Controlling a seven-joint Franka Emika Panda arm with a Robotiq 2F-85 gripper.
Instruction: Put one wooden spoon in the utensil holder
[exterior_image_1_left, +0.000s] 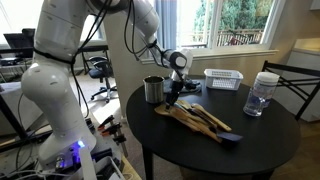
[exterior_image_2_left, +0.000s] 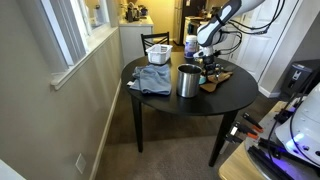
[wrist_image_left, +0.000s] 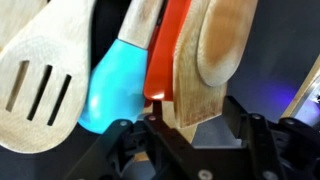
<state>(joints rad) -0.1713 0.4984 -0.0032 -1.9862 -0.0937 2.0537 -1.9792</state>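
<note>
The utensil holder (exterior_image_1_left: 153, 89) stands upright on the round dark table (exterior_image_1_left: 255, 145), on its left side in that exterior view; only the upper part of its inside can be seen from here. Just right of it the gripper (exterior_image_1_left: 172, 98) is down low at the far-left end of a pile of utensils (exterior_image_1_left: 205, 120) lying flat on the table.

In the wrist view the gripper (wrist_image_left: 195, 110) straddles the end of a wooden spoon (wrist_image_left: 222, 45), with its dark fingers (wrist_image_left: 238, 125) close against either side — whether they are actually clamping the wood cannot be told. Beside that spoon lie a red utensil (wrist_image_left: 168, 45), a turquoise utensil (wrist_image_left: 112, 88) and a slotted wooden spatula (wrist_image_left: 45, 70), all overlapping.

Farther right on the table sit a white basket (exterior_image_1_left: 224, 78) and, near the right edge, a clear water jar (exterior_image_1_left: 261, 93). In an exterior view — from across the room — a blue-grey cloth (exterior_image_2_left: 152, 79) lies left of the holder (exterior_image_2_left: 188, 81).
</note>
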